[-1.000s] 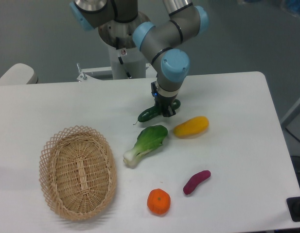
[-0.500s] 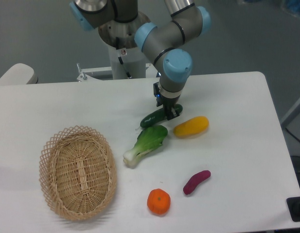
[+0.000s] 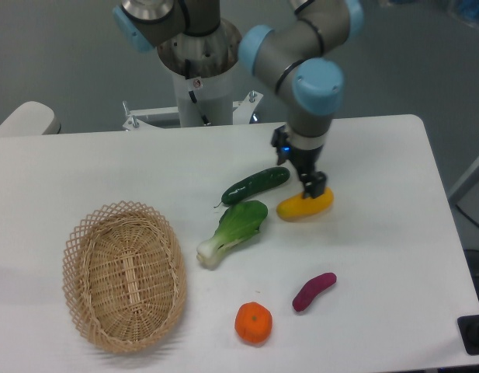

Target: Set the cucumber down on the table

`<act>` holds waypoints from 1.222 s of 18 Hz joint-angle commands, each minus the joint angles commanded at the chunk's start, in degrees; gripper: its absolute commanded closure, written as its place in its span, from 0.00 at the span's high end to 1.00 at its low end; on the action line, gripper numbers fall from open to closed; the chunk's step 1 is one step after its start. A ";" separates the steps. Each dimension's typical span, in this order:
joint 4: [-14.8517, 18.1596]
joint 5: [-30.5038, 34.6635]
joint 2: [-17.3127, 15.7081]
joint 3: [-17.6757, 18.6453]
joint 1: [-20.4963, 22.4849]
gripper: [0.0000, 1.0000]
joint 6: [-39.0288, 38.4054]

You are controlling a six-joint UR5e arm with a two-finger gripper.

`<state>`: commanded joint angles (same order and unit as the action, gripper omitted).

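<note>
The broad white rounded-corner desk (image 3: 91, 167) fills the scene, and on its left sits the oval woven wicker basket (image 3: 124, 277). The robot's dark pincer (image 3: 312, 183) hangs over the yellow oblong fruit (image 3: 305, 205), clear of the cucumber; whether its fingers are spread or pressed together I cannot tell (too dark). The light-green bok choy with white stalk (image 3: 233, 231) lies mid-desk. The slim dark green glossy cucumber (image 3: 255, 185) lies flat on the desk, just above the bok choy, left of the fruit.
</note>
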<state>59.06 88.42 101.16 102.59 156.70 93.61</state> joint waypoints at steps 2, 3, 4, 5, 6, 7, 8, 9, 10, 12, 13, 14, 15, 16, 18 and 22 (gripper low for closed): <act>0.26 -0.09 0.18 -2.91 0.36 1.00 -0.44; 0.53 -0.17 0.44 -4.31 0.62 1.00 -0.45; 0.62 -0.44 1.05 -5.63 1.06 1.00 -0.36; 0.53 -1.31 1.49 -6.69 1.15 1.00 -0.27; 0.62 -2.45 2.19 -8.61 1.76 1.00 -0.36; 0.70 -3.24 2.90 -10.28 2.37 1.00 -0.27; 0.79 -3.51 3.51 -11.61 2.99 1.00 0.08; 1.05 -3.60 4.13 -12.92 3.95 1.00 0.52; 2.53 -3.69 4.74 -14.33 4.74 1.00 0.61; 7.27 -3.51 6.23 -18.80 5.28 1.00 0.61; 10.60 -3.34 7.11 -21.61 5.28 1.00 0.96; 13.25 -3.25 7.82 -23.90 5.80 1.00 1.48; 14.66 -3.25 8.00 -25.14 6.50 1.00 2.79; 14.85 -3.25 8.09 -25.59 7.12 1.00 4.98; 14.85 -3.25 8.09 -25.59 9.05 1.00 11.56; 14.59 -3.51 8.09 -24.72 13.01 1.00 22.48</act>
<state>73.65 84.90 109.25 77.87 169.71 116.09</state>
